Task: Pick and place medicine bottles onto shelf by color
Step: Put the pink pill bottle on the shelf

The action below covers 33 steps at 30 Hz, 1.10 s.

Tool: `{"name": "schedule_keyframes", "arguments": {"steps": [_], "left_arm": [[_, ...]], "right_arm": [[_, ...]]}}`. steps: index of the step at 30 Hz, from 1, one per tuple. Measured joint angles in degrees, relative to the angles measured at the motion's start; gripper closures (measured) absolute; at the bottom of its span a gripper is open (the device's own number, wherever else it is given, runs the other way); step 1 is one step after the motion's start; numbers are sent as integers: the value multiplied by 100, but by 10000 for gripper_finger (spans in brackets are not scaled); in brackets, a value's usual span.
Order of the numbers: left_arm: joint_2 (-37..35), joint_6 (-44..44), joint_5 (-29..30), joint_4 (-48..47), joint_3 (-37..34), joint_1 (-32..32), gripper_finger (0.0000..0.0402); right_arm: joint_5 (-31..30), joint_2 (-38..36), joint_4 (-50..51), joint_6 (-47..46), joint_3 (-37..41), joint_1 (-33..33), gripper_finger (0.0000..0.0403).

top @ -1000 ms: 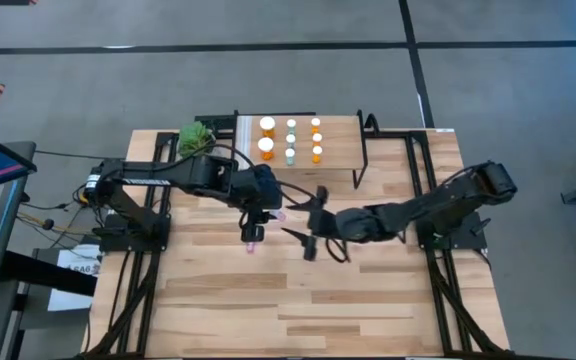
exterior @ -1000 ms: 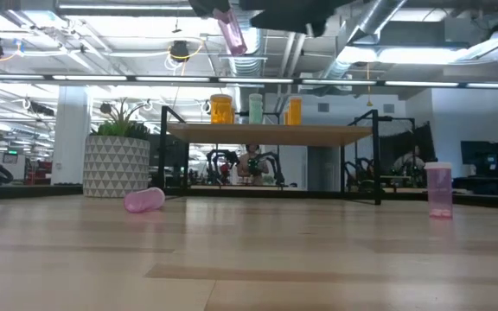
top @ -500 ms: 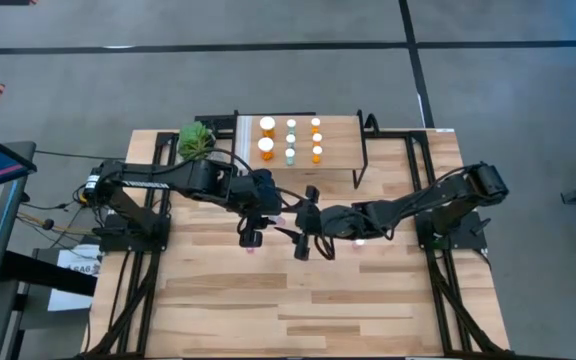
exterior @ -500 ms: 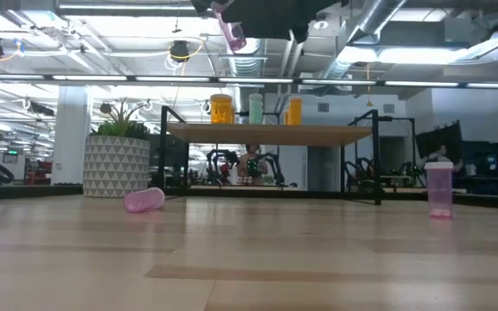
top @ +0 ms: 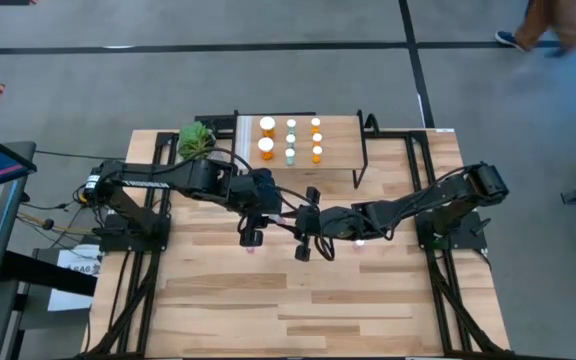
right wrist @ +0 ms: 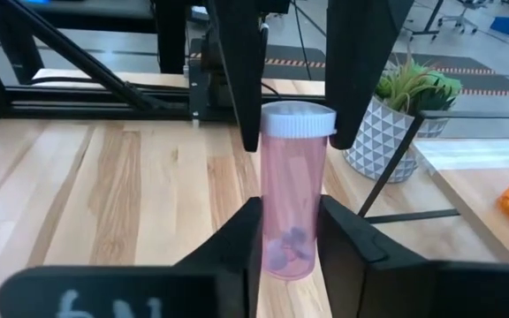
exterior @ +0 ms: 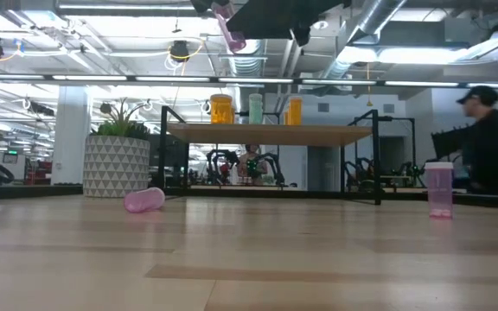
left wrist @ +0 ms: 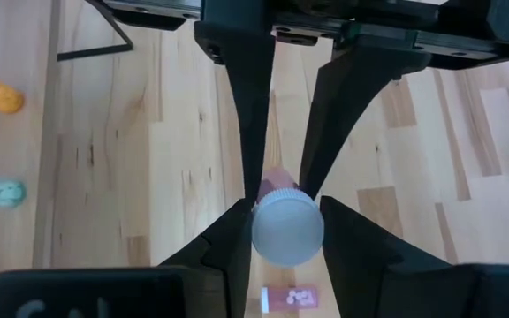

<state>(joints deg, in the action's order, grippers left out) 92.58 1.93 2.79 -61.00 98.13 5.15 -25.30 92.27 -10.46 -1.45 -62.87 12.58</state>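
A pink bottle (exterior: 229,26) with a white cap hangs high above the table's middle, between both grippers. My left gripper (left wrist: 287,243) is shut on its cap end from above. My right gripper (right wrist: 292,238) reaches in from the right and is shut on its body. A second pink bottle (exterior: 143,200) lies on its side on the table. A third (exterior: 439,188) stands upright on its base. The shelf (top: 338,150) at the far edge carries orange bottles (top: 267,125) and teal bottles (top: 291,152), standing in rows. My left gripper pinches the bottle at its white cap (left wrist: 287,228) between its two fingers (right wrist: 241,88). The fingers come from above and point down. The bottle hangs below them, a little tilted and clear of the table. My right gripper has the bottle's pink body (right wrist: 290,203), below the cap, between its two fingers (right wrist: 247,234). The fingers come about level from the table's right side and lie across the bottle. The bottle's bottom end shows plainly in the right wrist view.
A potted plant (exterior: 115,164) stands at the far left beside the shelf. A person (exterior: 491,138) is in the room beyond the table's right side. Bare wood lies along the near half of the table (top: 298,310).
My right gripper has closed on the pink bottle that the left gripper holds. The bottle has tipped a little more in the low view. A person has come into view beyond the table's right.
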Motion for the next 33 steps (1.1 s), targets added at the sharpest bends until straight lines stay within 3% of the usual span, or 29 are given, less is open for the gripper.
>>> {"name": "schedule_keyframes", "arguments": {"steps": [5,9,15,20,25,29,33], "left_arm": [[1,-114,68,4,21,0,289],[-1,-109,195,-61,228,18,254],[-310,17,1110,-351,652,194,199],[-916,-177,1642,-328,632,440,181],[-1582,-258,1989,226,89,753,180],[-2112,-212,2389,930,-660,1020,180],[-2614,77,2642,1993,-1594,1149,180]], "right_arm": [[0,0,-19,-4,0,0,298],[-2,-7,-108,-22,0,0,295],[-5,-151,-241,26,88,-34,295],[-31,-691,-647,-45,646,-198,295],[-229,-1443,-1984,38,1746,-416,295],[-906,-1894,-3006,316,2665,-697,295],[-1370,-2016,-3631,472,3093,-1176,295]]}}
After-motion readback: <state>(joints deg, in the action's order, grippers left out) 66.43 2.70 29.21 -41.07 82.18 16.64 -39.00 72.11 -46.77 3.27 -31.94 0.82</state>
